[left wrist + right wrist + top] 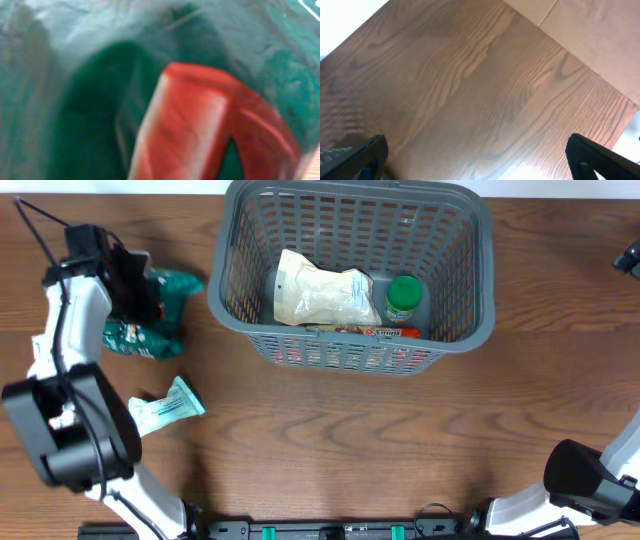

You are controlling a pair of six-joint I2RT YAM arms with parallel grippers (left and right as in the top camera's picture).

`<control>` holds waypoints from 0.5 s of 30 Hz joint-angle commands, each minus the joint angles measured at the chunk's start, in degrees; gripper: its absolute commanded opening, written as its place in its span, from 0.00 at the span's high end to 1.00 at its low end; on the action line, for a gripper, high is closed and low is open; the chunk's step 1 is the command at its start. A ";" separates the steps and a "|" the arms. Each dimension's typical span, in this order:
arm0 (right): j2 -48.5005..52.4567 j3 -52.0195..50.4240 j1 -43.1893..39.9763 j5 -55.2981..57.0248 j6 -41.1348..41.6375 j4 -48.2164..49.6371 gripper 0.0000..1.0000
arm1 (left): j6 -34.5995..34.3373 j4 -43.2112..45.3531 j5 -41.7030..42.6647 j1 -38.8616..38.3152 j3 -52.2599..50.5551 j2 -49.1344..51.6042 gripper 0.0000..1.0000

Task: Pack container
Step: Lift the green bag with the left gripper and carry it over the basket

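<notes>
Our left gripper (140, 298) is clamped shut on a green bag (172, 302) — the container (330, 352) sits close to the right of its fingers, long axis running side to side, nearer this arm. Our right gripper (477, 157) spreads wide over the table (470, 75), empty.

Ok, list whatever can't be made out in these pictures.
- Left wrist view: the crinkly green foil bag fills the frame, blurred, so its print is unreadable.
- Overhead: the left gripper has its fingertips hidden by its own black body over that bag.
- Overhead: a flat red packet in the dark grey slotted plastic basket lies mostly hidden behind the basket's front wall.
- Right wrist view: the right gripper shows fingertips only, cut off by the bottom edge.
</notes>
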 commanded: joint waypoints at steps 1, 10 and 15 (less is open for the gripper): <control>-0.15 0.31 -0.50 0.39 0.90 -0.02 0.01 | -1.84 0.81 0.98 0.00 2.21 -10.12 0.94; -0.15 0.31 -0.52 0.39 0.90 -0.02 0.01 | -4.81 -1.40 6.54 -0.02 8.35 -21.77 0.94; -0.15 0.31 -0.50 0.39 0.90 -0.02 0.01 | -4.79 -1.92 17.40 -0.04 12.61 -27.39 0.94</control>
